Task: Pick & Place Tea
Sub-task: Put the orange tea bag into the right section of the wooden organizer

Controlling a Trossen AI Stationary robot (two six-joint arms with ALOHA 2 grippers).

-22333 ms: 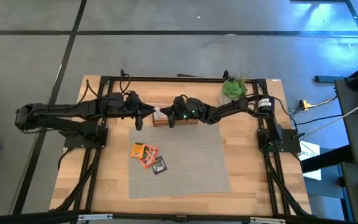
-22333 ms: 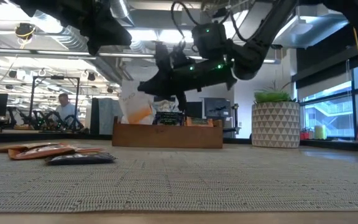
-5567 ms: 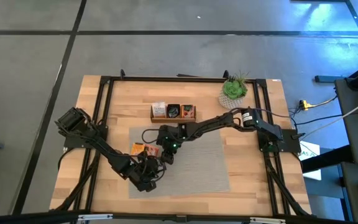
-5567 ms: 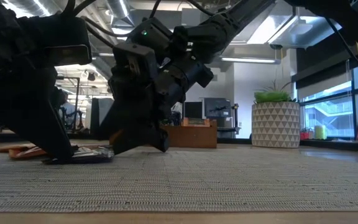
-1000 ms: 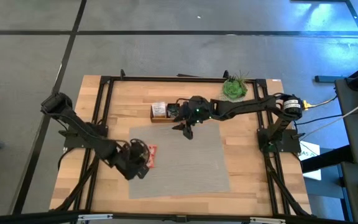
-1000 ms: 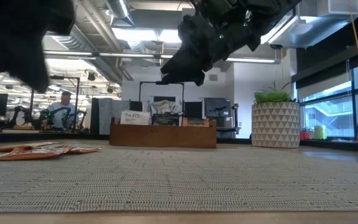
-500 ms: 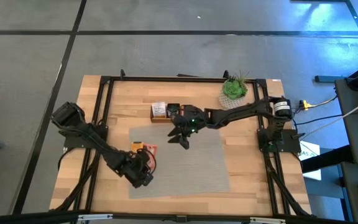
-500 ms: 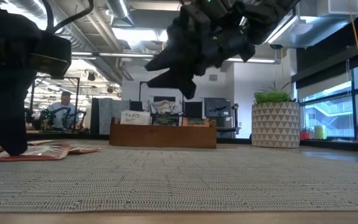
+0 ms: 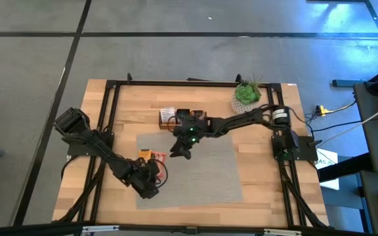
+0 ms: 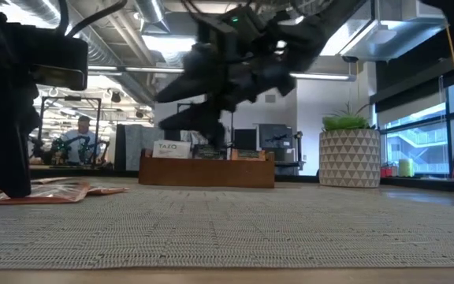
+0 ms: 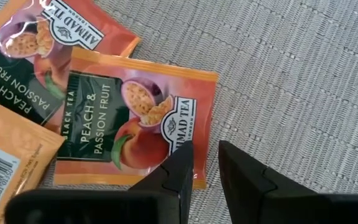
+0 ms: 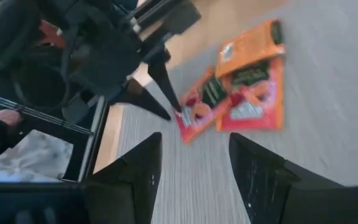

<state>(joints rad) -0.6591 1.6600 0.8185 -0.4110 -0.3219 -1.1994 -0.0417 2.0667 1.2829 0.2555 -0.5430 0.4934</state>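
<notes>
While my left tool (image 11: 205, 163) hovers with fingers narrowly parted, pinching nothing, right at one corner of an orange tea sachet (image 11: 134, 121), three such sachets lie overlapping on the grey mat (image 9: 209, 167). My right tool (image 9: 179, 151), fingers spread, hangs above the mat near the wooden tray (image 9: 184, 118).

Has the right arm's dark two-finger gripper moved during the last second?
Yes. In the high view the right gripper has travelled away from the brown wooden tray, out over the grey woven mat, towards the orange sachets.
</notes>
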